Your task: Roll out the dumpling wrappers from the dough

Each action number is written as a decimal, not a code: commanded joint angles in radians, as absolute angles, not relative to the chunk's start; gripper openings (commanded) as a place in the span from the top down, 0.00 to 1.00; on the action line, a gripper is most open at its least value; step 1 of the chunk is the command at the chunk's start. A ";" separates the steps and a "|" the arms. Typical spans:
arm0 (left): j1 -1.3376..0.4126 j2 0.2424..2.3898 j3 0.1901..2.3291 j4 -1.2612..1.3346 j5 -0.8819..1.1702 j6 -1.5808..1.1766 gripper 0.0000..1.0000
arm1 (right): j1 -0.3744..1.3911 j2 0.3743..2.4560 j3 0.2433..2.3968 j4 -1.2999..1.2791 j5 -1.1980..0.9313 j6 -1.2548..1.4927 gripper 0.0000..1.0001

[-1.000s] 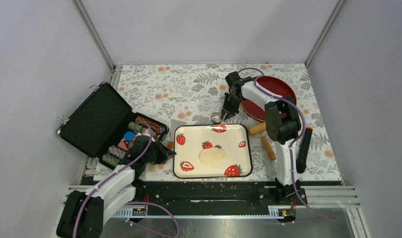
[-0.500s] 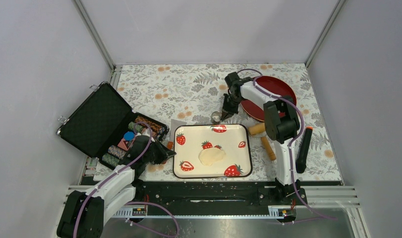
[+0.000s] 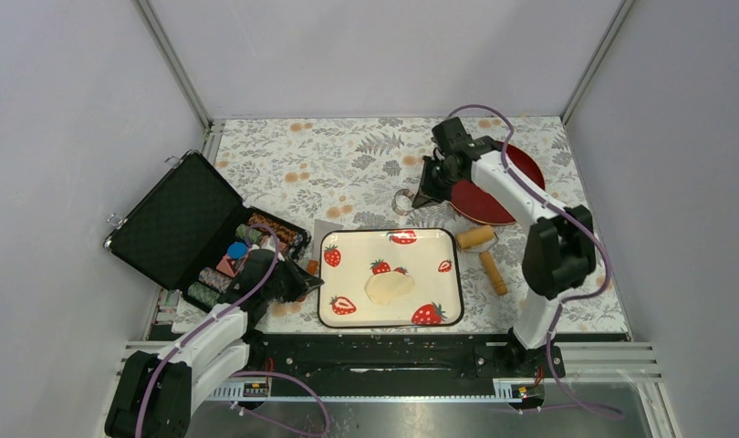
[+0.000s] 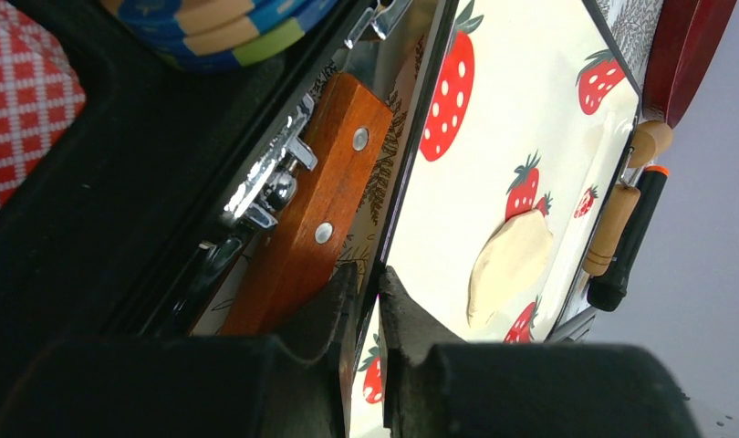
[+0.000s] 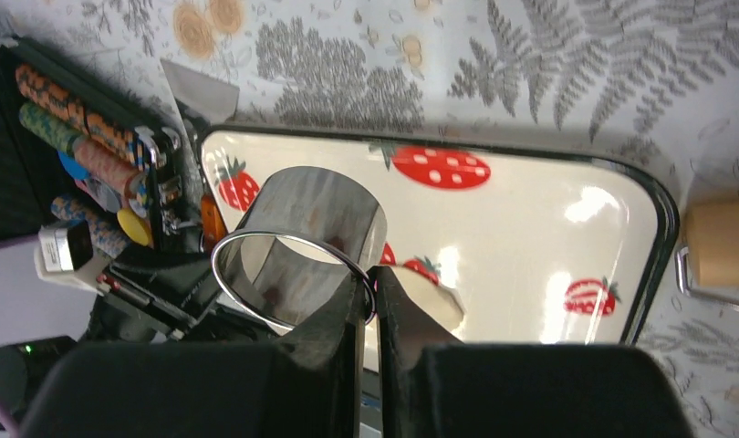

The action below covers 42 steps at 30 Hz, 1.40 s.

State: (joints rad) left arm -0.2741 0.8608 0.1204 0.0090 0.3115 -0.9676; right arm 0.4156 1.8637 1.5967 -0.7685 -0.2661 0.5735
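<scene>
Beyond far rim of tray (image 3: 366,232) | right hand (image 5: 370,278) clamps ring cutter (image 5: 311,219)

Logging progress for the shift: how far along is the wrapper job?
Done: the dough lies flattened on the strawberry tray. In hand: the right gripper pinches the ring cutter. Remaining: no wrappers cut yet; the left gripper sits shut by the case.

Lilac-grey walls (image 3: 74,109) are closing me in on three sides, with metal posts (image 3: 175,64) running up the two far corners. A table (image 3: 348,155) is stretching before me under a cloth (image 3: 284,164) printed with grey ferns and orange flowers. Soft, even light is falling across it, and a black rail (image 3: 393,351) is running along its near edge.
</scene>
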 commanded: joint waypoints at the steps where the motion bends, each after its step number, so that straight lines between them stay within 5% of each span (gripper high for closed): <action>1: -0.260 0.850 0.099 0.033 0.276 -0.966 1.00 | 0.428 1.730 1.476 -0.786 -0.305 0.548 0.95; 15: -0.258 0.863 0.095 0.046 0.282 -0.965 1.00 | 0.609 1.558 1.118 -0.726 -0.237 0.570 0.96; 28: -0.259 0.855 0.093 0.042 0.291 -0.964 1.00 | 0.799 1.695 1.207 -0.726 -0.166 0.588 0.96; 42: -0.259 0.861 0.095 0.042 0.290 -0.962 1.00 | 0.810 1.783 1.248 -0.714 -0.124 0.601 0.96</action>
State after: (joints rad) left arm -0.2695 0.8528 0.1047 0.0311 0.3164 -0.9680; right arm 0.8032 1.7672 1.1980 -0.7151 -0.1505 0.5919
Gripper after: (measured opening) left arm 0.108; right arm 0.117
